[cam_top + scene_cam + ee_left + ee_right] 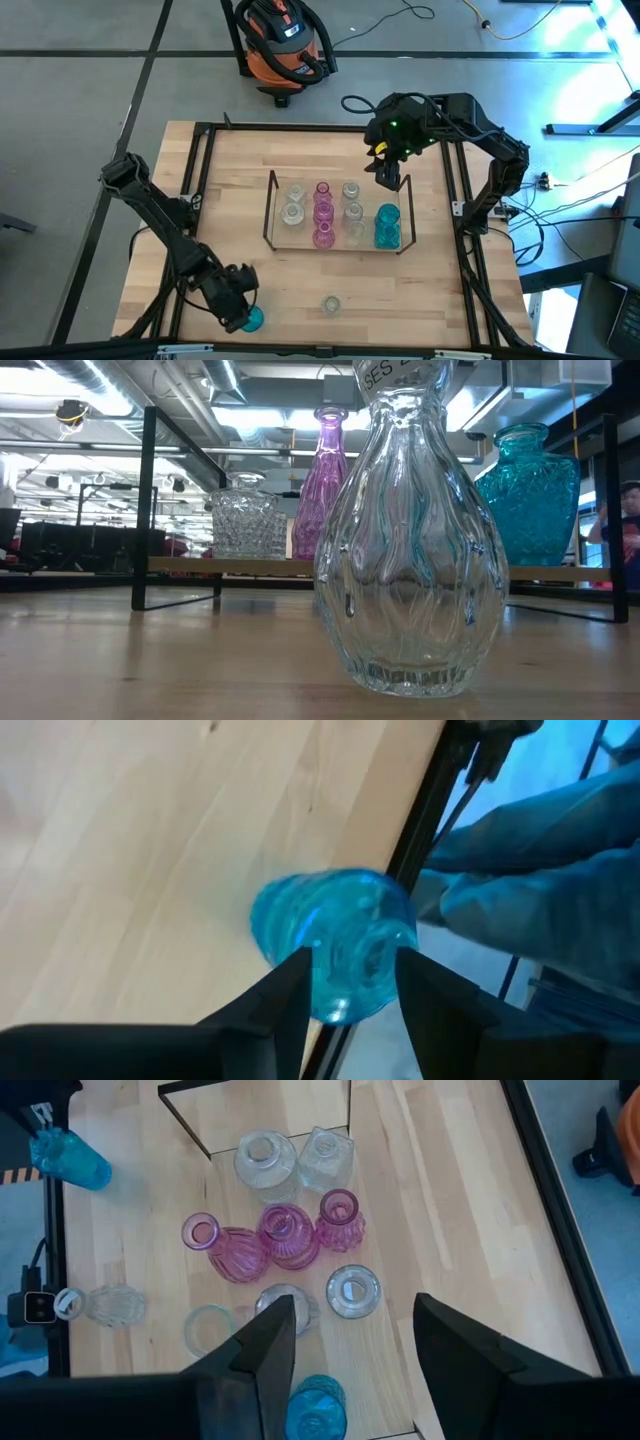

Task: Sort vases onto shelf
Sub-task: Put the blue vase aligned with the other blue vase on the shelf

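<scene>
A teal vase (253,319) (335,945) stands on its base at the table's near left, close to the black frame rail. My left gripper (241,313) (350,975) comes down on it, open, one finger on each side. A clear vase (331,304) (410,550) stands alone near the front edge. The wire shelf (268,212) in the middle holds clear, pink and teal vases (285,1235), all upright. My right gripper (388,178) (345,1355) hangs open above the shelf's far right end, with nothing between its fingers. My left gripper slants down from above over the teal vase's upper part (315,970), with one finger on each side. I cannot tell whether the fingers (290,995) touch the glass. The vase rests on the table.
A black frame rail (420,815) edges the table just beside the teal vase. An orange and black shop vacuum (285,45) sits on the floor past the far edge. A person (625,530) shows in the room to the right. Bare wood lies between the shelf and the front edge.
</scene>
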You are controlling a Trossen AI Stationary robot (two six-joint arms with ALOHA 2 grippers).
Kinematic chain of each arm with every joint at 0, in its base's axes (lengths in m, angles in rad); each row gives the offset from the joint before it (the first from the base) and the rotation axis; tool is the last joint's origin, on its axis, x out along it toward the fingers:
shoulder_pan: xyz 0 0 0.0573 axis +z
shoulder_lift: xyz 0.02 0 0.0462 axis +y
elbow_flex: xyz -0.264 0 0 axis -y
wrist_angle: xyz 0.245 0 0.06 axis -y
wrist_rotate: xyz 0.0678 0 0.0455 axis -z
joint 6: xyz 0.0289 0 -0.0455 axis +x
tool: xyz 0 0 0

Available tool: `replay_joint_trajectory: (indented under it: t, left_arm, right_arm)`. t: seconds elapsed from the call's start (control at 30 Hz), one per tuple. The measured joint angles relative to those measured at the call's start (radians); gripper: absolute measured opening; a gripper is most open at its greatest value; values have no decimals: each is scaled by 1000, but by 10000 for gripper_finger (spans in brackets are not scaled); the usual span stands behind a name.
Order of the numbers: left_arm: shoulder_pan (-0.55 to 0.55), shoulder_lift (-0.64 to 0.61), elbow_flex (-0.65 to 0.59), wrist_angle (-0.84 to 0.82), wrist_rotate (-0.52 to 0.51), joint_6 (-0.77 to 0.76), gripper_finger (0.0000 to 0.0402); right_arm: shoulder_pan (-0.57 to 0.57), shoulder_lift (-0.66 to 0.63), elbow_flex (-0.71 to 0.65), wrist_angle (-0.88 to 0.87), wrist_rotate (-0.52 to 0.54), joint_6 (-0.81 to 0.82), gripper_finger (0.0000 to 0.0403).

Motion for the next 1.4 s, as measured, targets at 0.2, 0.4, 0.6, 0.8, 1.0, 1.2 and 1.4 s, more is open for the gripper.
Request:
replay_joint_trajectory:
  t: [0.2,0.4,0.6,0.8,1.0,1.2,1.4]
  left_arm:
    - [-14,6,0,-8,0,0,119]
    - [-21,50,0,20,33,0,107]
    - [-23,75,3,28,40,-21,106]
    - [-17,82,5,23,44,-52,100]
    - [5,84,5,24,41,-56,54]
    - [16,84,3,34,37,-29,18]
    - [25,85,3,5,31,-32,14]
  right_arm:
    - [0,0,0,0,0,-6,177]
    - [0,0,0,0,0,-6,177]
    - [0,0,0,0,0,-2,177]
    - [0,0,0,0,0,-2,177]
    - [0,0,0,0,0,-1,177]
    - [0,0,0,0,0,0,177]
    - [0,0,0,0,0,1,177]
